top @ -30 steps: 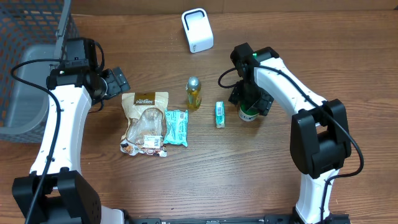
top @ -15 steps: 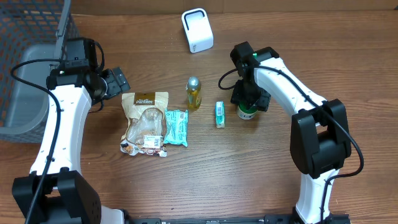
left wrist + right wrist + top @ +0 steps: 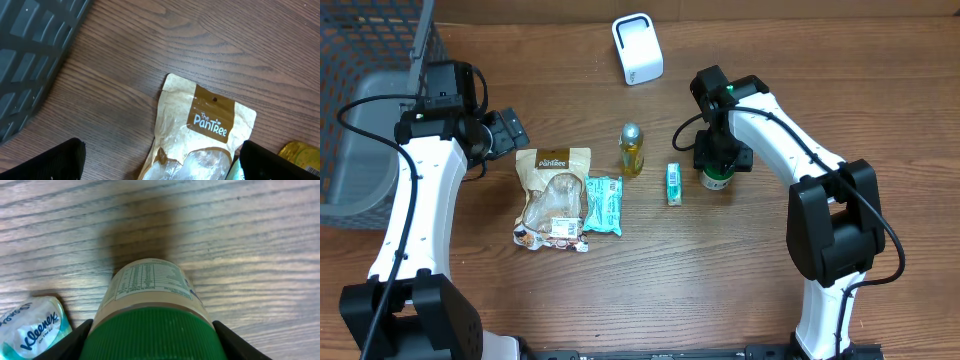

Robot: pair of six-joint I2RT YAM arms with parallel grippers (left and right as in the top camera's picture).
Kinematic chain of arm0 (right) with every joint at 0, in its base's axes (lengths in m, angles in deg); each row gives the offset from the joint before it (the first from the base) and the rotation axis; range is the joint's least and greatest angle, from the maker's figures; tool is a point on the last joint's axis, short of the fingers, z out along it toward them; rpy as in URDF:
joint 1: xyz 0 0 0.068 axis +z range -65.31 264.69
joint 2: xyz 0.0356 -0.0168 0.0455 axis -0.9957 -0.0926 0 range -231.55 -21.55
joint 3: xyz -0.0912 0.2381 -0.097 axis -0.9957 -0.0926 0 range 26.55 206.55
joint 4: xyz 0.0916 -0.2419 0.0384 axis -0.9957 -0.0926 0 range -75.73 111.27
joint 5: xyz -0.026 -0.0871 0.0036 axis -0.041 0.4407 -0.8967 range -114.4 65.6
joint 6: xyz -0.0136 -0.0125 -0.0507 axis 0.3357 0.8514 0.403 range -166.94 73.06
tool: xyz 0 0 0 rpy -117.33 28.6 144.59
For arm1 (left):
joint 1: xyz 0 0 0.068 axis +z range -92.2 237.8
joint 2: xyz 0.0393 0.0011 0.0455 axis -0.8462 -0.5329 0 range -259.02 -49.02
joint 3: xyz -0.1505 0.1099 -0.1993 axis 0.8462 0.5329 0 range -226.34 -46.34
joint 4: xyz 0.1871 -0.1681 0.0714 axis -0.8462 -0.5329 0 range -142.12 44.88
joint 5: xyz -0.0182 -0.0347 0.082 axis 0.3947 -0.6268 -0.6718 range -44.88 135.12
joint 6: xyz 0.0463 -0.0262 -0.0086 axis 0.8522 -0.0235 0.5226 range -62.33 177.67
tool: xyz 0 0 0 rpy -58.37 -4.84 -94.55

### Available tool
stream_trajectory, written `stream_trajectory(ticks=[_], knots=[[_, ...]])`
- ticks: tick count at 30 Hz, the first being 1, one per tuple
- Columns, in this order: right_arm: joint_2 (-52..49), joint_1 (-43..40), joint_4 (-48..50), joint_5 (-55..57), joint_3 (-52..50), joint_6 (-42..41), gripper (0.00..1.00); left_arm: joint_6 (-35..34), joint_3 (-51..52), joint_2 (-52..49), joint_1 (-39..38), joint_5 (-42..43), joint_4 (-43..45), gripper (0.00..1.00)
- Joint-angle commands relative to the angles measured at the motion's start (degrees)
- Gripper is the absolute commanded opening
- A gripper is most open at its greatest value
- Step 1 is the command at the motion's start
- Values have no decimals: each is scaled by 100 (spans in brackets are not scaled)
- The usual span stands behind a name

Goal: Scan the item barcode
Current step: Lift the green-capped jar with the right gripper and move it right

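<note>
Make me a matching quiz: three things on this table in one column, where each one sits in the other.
1 white box-shaped scanner
2 brown paper snack pouch
3 green-lidded white jar

A lying flat beside a teal packet
B at the far edge, alone
C standing right of the small Kleenex tissue pack

Pairs: 1-B, 2-A, 3-C

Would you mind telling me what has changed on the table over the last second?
The right end effector narrowed its jaws around the green-capped bottle. Its fingers now flank the cap, but whether they grip it yet is unclear. The bottle stands where it was. The left end effector stayed open above the snack pouch, and the white scanner did not move.
</note>
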Motion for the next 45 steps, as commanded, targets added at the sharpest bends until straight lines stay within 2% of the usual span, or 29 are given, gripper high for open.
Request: stream_trajectory(ticks=[1, 3, 4, 5, 8, 11, 15, 16, 21, 24, 28, 35, 37, 39, 41, 45], knots=[[9, -11, 125, -201, -28, 374, 63, 44, -70, 61, -7, 26, 7, 99], [9, -9, 151, -264, -28, 369, 64, 44, -70, 61, -7, 26, 7, 99], [9, -11, 168, -280, -28, 339, 68, 44, -70, 61, -7, 26, 7, 100], [9, -11, 186, -282, -28, 227, 77, 44, -70, 61, -7, 26, 7, 100], [9, -11, 201, -278, -28, -382, 91, 44, -70, 61, -7, 26, 7, 100], [9, -11, 181, -278, -28, -1139, 92, 44, -70, 61, -7, 26, 7, 100], [9, -15, 181, -280, -28, -1790, 82, 44, -70, 61, -7, 26, 7, 100], [9, -15, 195, -280, -28, -1827, 77, 44, -70, 61, -7, 26, 7, 100], [9, -15, 234, -260, -28, -1499, 66, 44, -70, 61, -7, 26, 7, 100], [9, -15, 216, -258, -28, -1158, 55, 44, -70, 61, -7, 26, 7, 100], [9, -15, 227, -260, -28, -1128, 55, 44, -70, 61, -7, 26, 7, 99], [9, -9, 337, -264, -28, -157, 54, 44, -70, 61, -7, 26, 7, 99], [9, -11, 334, -264, -28, -168, 56, 44, -70, 61, -7, 26, 7, 99], [9, -11, 334, -264, -28, -170, 64, 44, -70, 61, -7, 26, 7, 100], [9, -11, 337, -258, -28, -310, 66, 44, -70, 61, -7, 26, 9, 100], [9, -15, 376, -258, -28, -901, 84, 44, -70, 61, -7, 26, 7, 100]])
